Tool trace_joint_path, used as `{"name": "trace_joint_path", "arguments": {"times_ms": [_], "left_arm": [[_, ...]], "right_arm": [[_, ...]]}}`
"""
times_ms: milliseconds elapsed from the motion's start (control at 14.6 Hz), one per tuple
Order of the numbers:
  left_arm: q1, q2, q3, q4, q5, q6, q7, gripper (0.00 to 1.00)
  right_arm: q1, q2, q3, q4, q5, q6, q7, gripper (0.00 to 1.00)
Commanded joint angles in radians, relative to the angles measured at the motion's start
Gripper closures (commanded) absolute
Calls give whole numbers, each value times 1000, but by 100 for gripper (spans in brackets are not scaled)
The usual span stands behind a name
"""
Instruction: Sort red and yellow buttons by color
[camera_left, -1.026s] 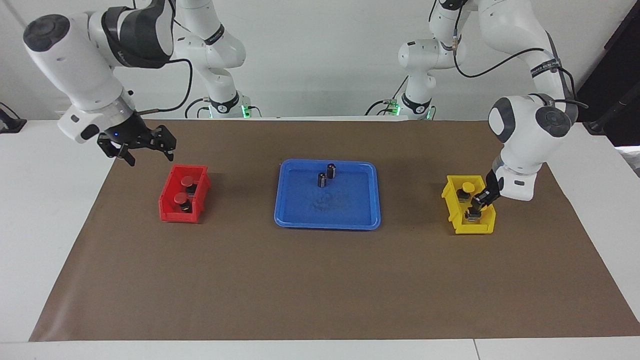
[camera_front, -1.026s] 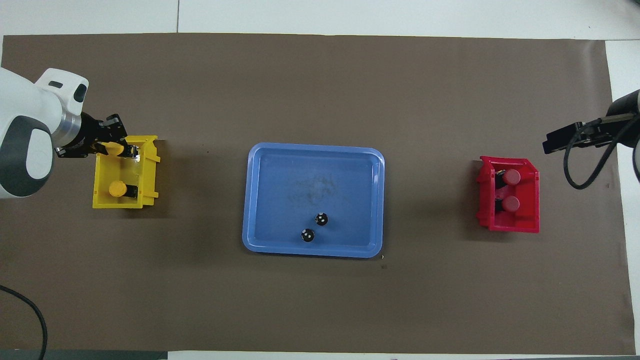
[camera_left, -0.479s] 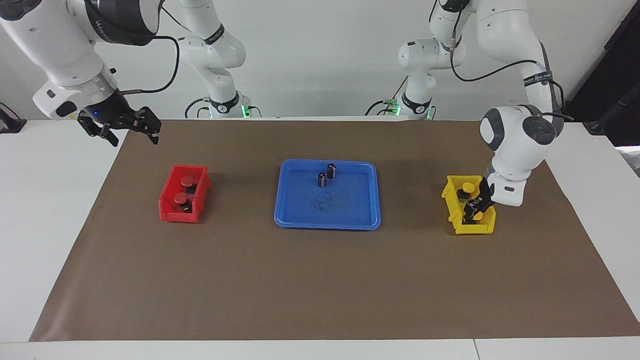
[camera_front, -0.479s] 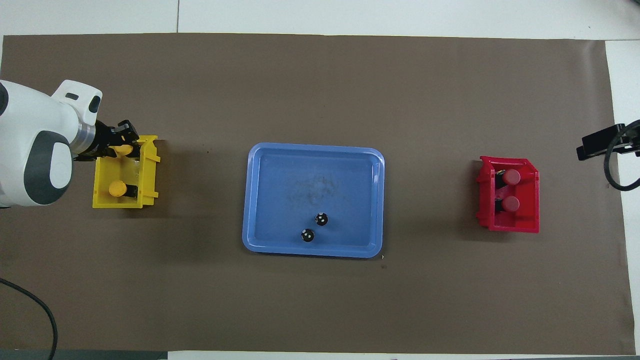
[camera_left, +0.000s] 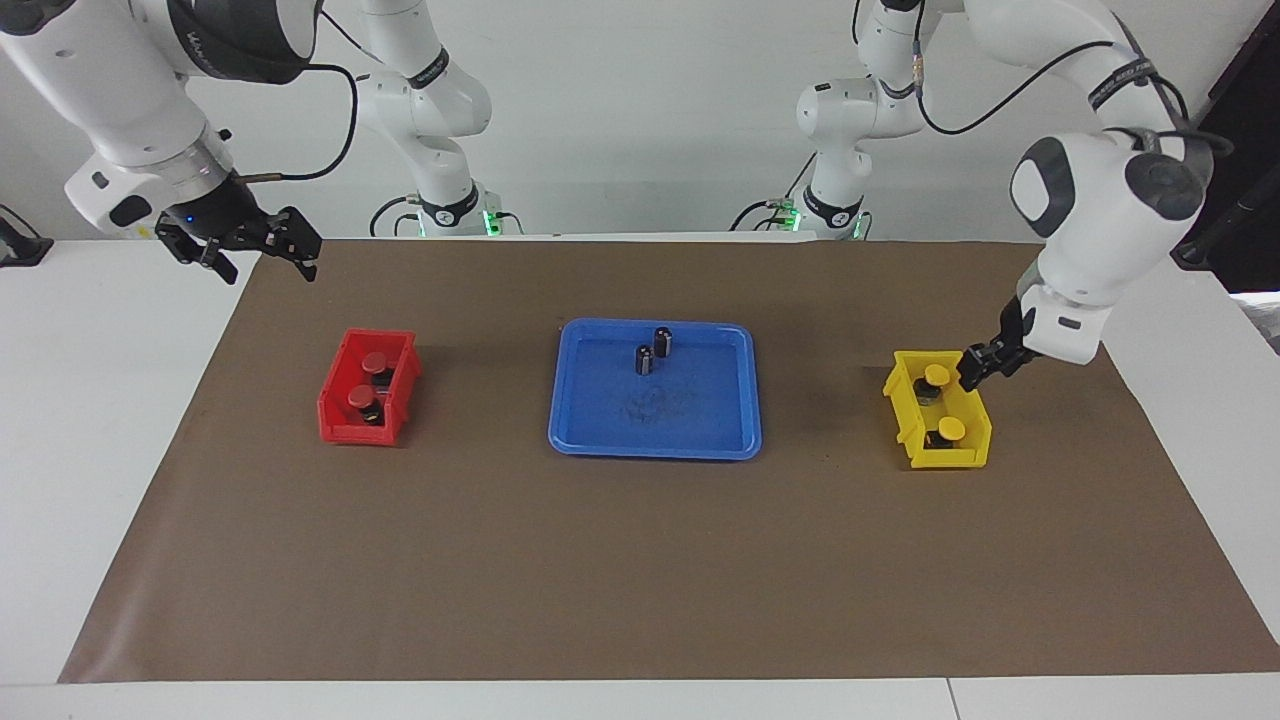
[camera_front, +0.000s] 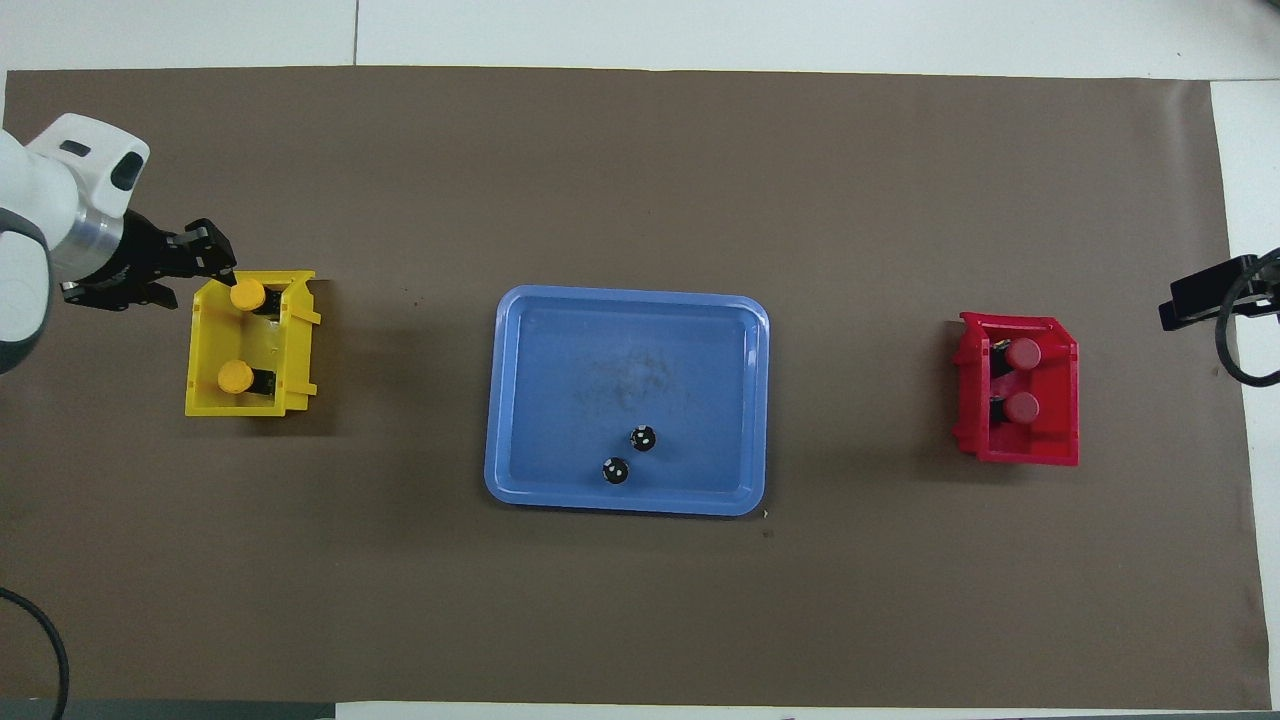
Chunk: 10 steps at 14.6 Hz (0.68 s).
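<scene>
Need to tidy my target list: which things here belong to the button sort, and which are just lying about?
Job:
- two red buttons in the red bin
- two yellow buttons in the yellow bin
- left claw, over the yellow bin
- right claw, waiting near the red bin's end

Lying about:
- two black cylinders, in the blue tray
- brown mat

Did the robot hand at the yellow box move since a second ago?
Yes. The left gripper was down inside the yellow bin on a yellow button; now it is up above the bin's rim, on the side farther from the robots, holding nothing.
</scene>
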Motion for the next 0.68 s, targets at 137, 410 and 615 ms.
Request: {"name": "trace_joint_path", "arguments": {"times_ms": [137,410,615], "left_arm": [[24,-124,-6,34,-7,-197,184,0],[14,-141,-15,109,-10,-291,212,0],[14,-181,-15,101,-16,-294,215,0]], "right_arm": [[-7,2,12,32,-20,-16,23,0],[-18,14,11,64,-21,-17,22,0],[-18,21,9,74,-21,-22,22,0]]}}
